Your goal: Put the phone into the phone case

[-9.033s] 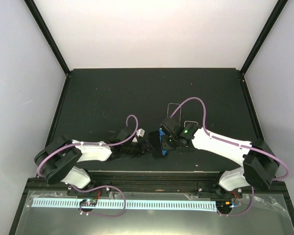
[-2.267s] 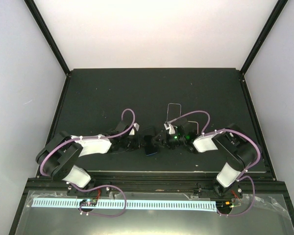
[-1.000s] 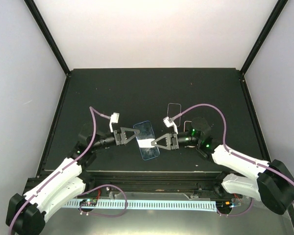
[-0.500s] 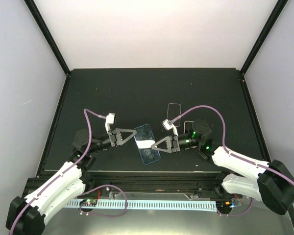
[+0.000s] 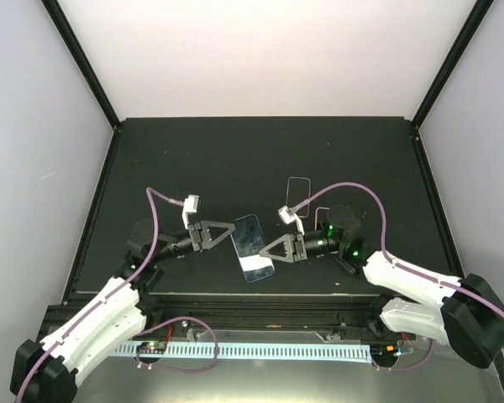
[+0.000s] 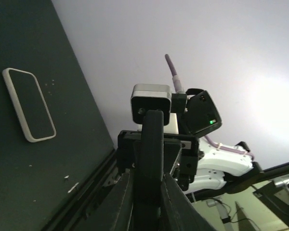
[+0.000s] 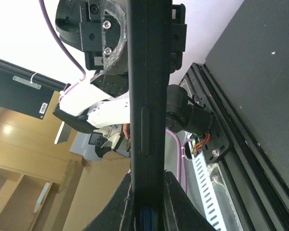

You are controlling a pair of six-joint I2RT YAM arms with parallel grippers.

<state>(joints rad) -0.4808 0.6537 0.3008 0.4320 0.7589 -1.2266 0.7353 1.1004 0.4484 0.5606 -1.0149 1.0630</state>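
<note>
Black matte worktop (image 5: 193,159) ran out to a raised dark rim on every side, with pale walls (image 5: 260,59) rising behind the far edge and along both flanks. The phone (image 5: 250,245) sat over the near part of the worktop, close to the front rail (image 5: 252,300), glossy face up and slightly askew. From above I could not tell whether it touched the surface.

The left gripper (image 5: 228,232) had its jaws pinched on the phone's left long edge near the far end. The right gripper (image 5: 269,248) had its jaws pinched on the right long edge nearer the front. In each wrist view the phone showed edge-on as a slim dark bar between the fingers, with the other gripper facing it from across.

The case (image 5: 298,188) lay flat on the worktop beyond the right gripper, apart from the phone. In the left wrist view it showed a pale rim around a dark inside. The right arm's purple cable (image 5: 361,189) arched just beside the case's near end. A smaller pale outline (image 5: 319,211) next to the right wrist was partly hidden and could not be made out. The widest open stretch of worktop lay past the case toward the far edge. The left arm's cable (image 5: 154,210) looped up over the left side.
</note>
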